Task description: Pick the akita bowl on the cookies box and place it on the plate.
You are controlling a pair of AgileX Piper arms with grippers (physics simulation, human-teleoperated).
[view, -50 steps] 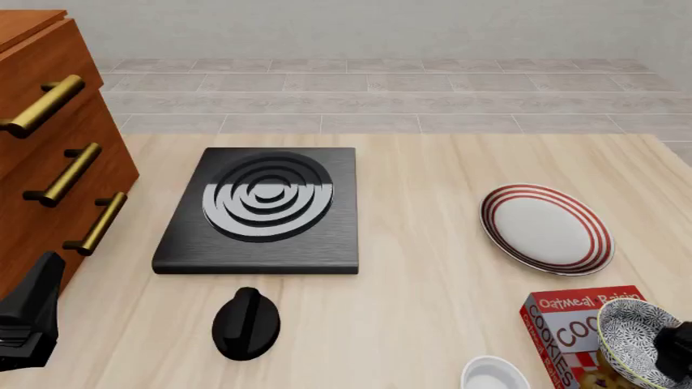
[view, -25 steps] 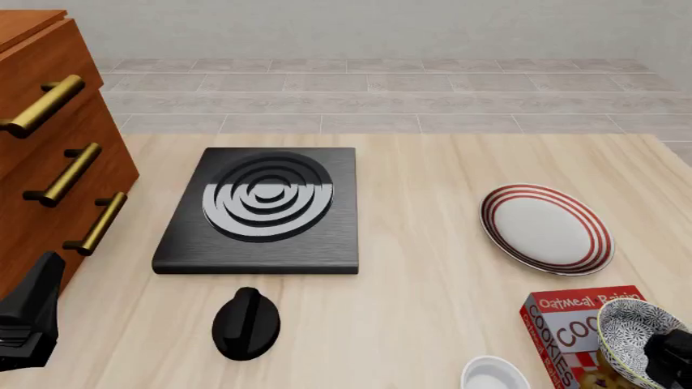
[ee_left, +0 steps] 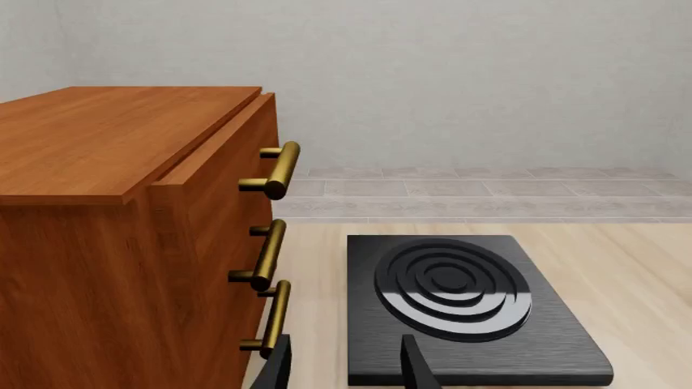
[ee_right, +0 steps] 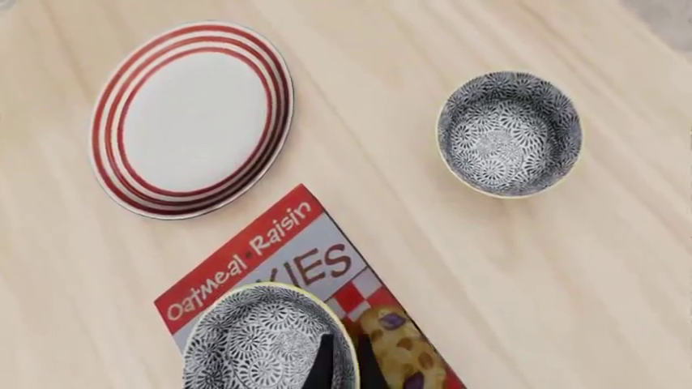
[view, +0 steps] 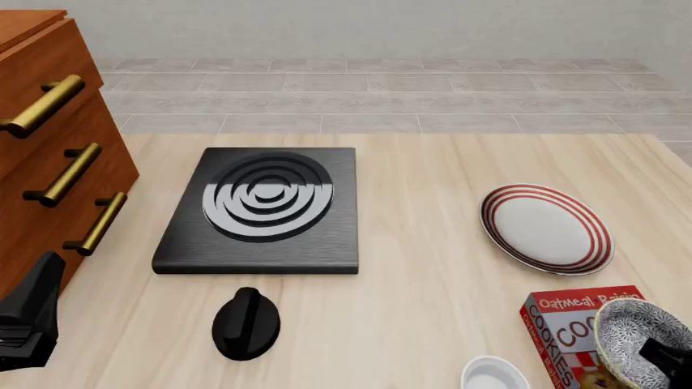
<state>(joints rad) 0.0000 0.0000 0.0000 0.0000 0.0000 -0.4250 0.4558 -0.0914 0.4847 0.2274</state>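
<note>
The akita bowl, white with a dense dark speckled pattern, sits on the red cookies box at the table's near right corner. My right gripper is shut on the bowl's near rim, one finger inside and one outside. The plate, white with red rings, lies bare on the table beyond the box. My left gripper hangs open and holds nothing at the near left, beside the cabinet.
A black stove plate lies mid-table with a black knob in front of it. A wooden drawer cabinet stands at the left. A plain white bowl sits left of the box. A second patterned bowl rests on the table.
My right gripper has dropped lower onto the bowl's rim, and the bowl now looks slightly tipped and shifted. The left arm has not moved.
</note>
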